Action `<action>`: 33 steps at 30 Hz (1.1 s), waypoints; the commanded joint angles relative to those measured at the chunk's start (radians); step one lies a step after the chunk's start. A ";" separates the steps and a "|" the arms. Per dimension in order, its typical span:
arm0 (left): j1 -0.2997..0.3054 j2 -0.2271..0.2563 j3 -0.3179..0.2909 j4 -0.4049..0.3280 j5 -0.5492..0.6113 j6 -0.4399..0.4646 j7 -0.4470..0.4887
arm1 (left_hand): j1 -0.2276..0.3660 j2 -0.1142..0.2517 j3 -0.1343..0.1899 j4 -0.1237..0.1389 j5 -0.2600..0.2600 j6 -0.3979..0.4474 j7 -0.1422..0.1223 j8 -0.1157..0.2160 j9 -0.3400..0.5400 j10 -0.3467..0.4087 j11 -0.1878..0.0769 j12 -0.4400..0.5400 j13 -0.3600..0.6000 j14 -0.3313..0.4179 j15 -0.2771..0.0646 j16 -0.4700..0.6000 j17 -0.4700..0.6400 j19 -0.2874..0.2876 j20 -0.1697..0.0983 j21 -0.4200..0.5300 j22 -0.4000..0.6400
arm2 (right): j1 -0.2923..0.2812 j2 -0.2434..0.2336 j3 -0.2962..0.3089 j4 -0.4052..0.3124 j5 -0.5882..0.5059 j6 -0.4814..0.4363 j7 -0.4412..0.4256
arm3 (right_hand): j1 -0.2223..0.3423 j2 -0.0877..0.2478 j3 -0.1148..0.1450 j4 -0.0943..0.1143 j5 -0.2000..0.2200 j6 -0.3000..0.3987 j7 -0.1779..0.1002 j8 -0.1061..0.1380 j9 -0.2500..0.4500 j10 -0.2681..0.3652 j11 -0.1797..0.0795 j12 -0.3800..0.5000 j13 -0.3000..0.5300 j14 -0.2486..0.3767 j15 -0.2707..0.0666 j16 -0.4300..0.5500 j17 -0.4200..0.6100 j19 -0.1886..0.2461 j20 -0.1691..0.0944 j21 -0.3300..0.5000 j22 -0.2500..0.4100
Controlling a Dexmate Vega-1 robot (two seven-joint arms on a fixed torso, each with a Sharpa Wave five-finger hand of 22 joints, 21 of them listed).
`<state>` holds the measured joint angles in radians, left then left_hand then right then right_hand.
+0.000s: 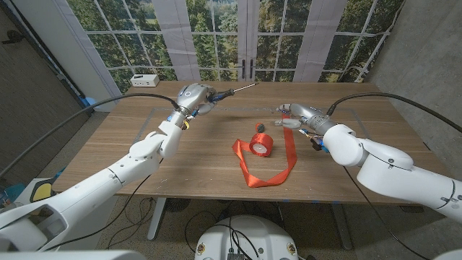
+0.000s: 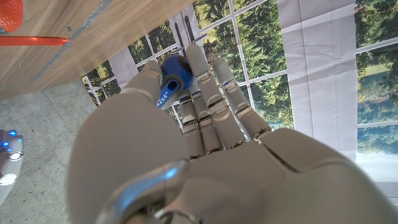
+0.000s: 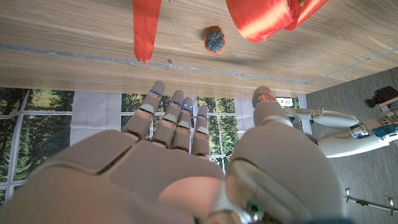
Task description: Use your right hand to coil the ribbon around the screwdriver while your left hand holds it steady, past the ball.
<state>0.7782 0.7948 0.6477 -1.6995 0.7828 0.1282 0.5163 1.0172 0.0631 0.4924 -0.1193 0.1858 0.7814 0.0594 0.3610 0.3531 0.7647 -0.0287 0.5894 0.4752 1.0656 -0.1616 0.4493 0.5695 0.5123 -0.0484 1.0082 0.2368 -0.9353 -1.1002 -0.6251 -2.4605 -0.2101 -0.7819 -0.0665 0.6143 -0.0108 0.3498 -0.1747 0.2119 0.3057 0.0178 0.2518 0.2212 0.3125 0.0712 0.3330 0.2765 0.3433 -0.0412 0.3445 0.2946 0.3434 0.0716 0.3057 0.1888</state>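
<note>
The left hand (image 1: 193,96) grips the screwdriver (image 1: 232,90) aloft for wrapping; the right hand (image 1: 292,115) hovers empty-fingered near the ribbon (image 1: 271,170).

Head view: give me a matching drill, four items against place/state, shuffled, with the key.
Items:
1. screwdriver
2. ribbon spool
3. small ball
4. right hand

Place or state:
A. on the table between the two hands, with a loose red tail looping toward the table's near edge
B. open, holds nothing, beside the ribbon's far end
C. held in the left hand, shaft pointing toward the window
D. dark, on the table just beyond the spool

Pairs: 1-C, 2-A, 3-D, 4-B
</note>
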 commanded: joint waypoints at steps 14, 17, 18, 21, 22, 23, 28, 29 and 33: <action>0.012 -0.005 -0.006 0.005 -0.004 0.004 0.014 | 0.096 0.102 0.012 0.006 0.053 0.121 -0.109 0.096 0.069 0.170 -0.165 -0.005 0.179 0.017 -0.069 -0.015 0.012 -0.011 0.000 0.024 -0.008 | 0.229 0.097 -0.319 -0.028 -0.480 -0.236 0.421 | 0.040 -0.045 -0.058 0.024 0.042 -0.014 -0.014 0.002 0.024 -0.065 -0.023 0.027 0.043 -0.070 -0.019 0.003 0.077 -0.013 -0.008 -0.014 0.008; 0.011 -0.003 -0.005 0.004 -0.002 0.006 0.013 | 0.096 0.102 0.012 0.006 0.053 0.120 -0.110 0.096 0.069 0.171 -0.166 -0.006 0.178 0.018 -0.069 -0.016 0.014 -0.012 0.000 0.027 -0.010 | 0.228 0.114 -0.308 -0.004 -0.467 -0.207 0.448 | 0.043 -0.044 -0.061 0.026 0.045 -0.012 -0.016 0.002 0.025 -0.067 -0.025 0.030 0.045 -0.070 -0.020 0.005 0.083 -0.013 -0.008 -0.014 0.008; 0.012 -0.005 -0.006 0.005 -0.003 0.009 0.015 | 0.096 0.102 0.012 0.006 0.053 0.121 -0.110 0.097 0.070 0.172 -0.165 -0.007 0.178 0.019 -0.069 -0.016 0.014 -0.012 0.001 0.028 -0.010 | 0.234 0.121 -0.321 0.005 -0.487 -0.204 0.461 | 0.044 -0.044 -0.063 0.027 0.046 -0.006 -0.015 0.004 0.025 -0.067 -0.025 0.032 0.046 -0.069 -0.020 0.006 0.086 -0.014 -0.008 -0.014 0.008; 0.011 -0.003 -0.005 0.006 -0.003 0.006 0.015 | 0.095 0.102 0.012 0.006 0.053 0.121 -0.110 0.097 0.070 0.169 -0.165 -0.007 0.182 0.019 -0.069 -0.018 0.016 -0.015 0.001 0.031 -0.012 | 0.238 0.139 -0.325 0.026 -0.504 -0.193 0.487 | 0.046 -0.044 -0.066 0.028 0.048 -0.005 -0.017 0.005 0.026 -0.069 -0.026 0.034 0.048 -0.069 -0.021 0.008 0.090 -0.013 -0.008 -0.014 0.008; 0.011 -0.003 -0.006 0.005 -0.003 0.006 0.016 | 0.095 0.102 0.012 0.006 0.053 0.120 -0.109 0.098 0.070 0.170 -0.165 -0.007 0.182 0.019 -0.069 -0.019 0.017 -0.015 0.001 0.033 -0.013 | 0.242 0.144 -0.331 0.031 -0.518 -0.194 0.502 | 0.046 -0.043 -0.067 0.029 0.049 -0.005 -0.018 0.005 0.026 -0.068 -0.025 0.035 0.048 -0.068 -0.023 0.009 0.092 -0.012 -0.009 -0.014 0.008; 0.010 -0.001 -0.005 0.004 -0.002 0.006 0.013 | 0.095 0.102 0.012 0.006 0.053 0.122 -0.111 0.099 0.070 0.171 -0.166 -0.007 0.182 0.020 -0.069 -0.020 0.017 -0.015 0.000 0.034 -0.013 | 0.237 0.147 -0.321 0.033 -0.509 -0.185 0.504 | 0.047 -0.042 -0.068 0.030 0.050 -0.004 -0.017 0.005 0.027 -0.067 -0.022 0.036 0.049 -0.066 -0.022 0.010 0.094 -0.011 -0.008 -0.014 0.009; 0.009 -0.002 -0.005 0.008 -0.003 0.004 0.015 | 0.095 0.102 0.012 0.006 0.053 0.121 -0.108 0.097 0.068 0.173 -0.164 -0.010 0.181 0.021 -0.069 -0.023 0.020 -0.017 0.000 0.039 -0.016 | 0.235 0.166 -0.318 0.050 -0.531 -0.169 0.542 | 0.050 -0.039 -0.072 0.033 0.053 -0.005 -0.016 0.004 0.028 -0.069 -0.025 0.039 0.052 -0.066 -0.022 0.013 0.100 -0.009 -0.009 -0.014 0.009; 0.008 -0.002 -0.004 0.009 -0.002 0.004 0.015 | 0.095 0.102 0.012 0.006 0.053 0.119 -0.108 0.097 0.068 0.173 -0.165 -0.010 0.181 0.021 -0.069 -0.023 0.020 -0.017 0.001 0.040 -0.016 | 0.242 0.173 -0.325 0.056 -0.541 -0.173 0.562 | 0.050 -0.039 -0.072 0.033 0.053 -0.005 -0.016 0.004 0.028 -0.069 -0.023 0.040 0.052 -0.065 -0.021 0.014 0.101 -0.009 -0.009 -0.014 0.009; 0.006 -0.003 -0.005 0.012 -0.005 0.003 0.014 | 0.095 0.102 0.012 0.006 0.053 0.121 -0.110 0.097 0.067 0.173 -0.164 -0.011 0.183 0.023 -0.069 -0.025 0.022 -0.018 0.000 0.044 -0.019 | 0.254 0.190 -0.331 0.076 -0.551 -0.153 0.607 | 0.052 -0.038 -0.077 0.035 0.055 -0.004 -0.015 0.004 0.029 -0.070 -0.021 0.043 0.054 -0.063 -0.021 0.016 0.107 -0.007 -0.008 -0.014 0.009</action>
<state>0.7884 0.7923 0.6427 -1.6941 0.7813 0.1353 0.5303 1.0172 0.0631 0.4911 -0.1180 0.1859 0.7825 0.0582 0.3610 0.3531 0.7647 -0.0287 0.5799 0.4872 1.0761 -0.1721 0.4283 0.5869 0.4997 -0.0467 1.0445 0.2182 -0.7083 -0.9597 -0.9331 -2.4336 -0.7031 -0.9641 0.4205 0.6545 -0.0512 0.2775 -0.1404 0.2612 0.2932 0.0053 0.2517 0.2469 0.2394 0.0480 0.3703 0.3275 0.2746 -0.0412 0.3522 0.3964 0.3323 0.0607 0.2904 0.1932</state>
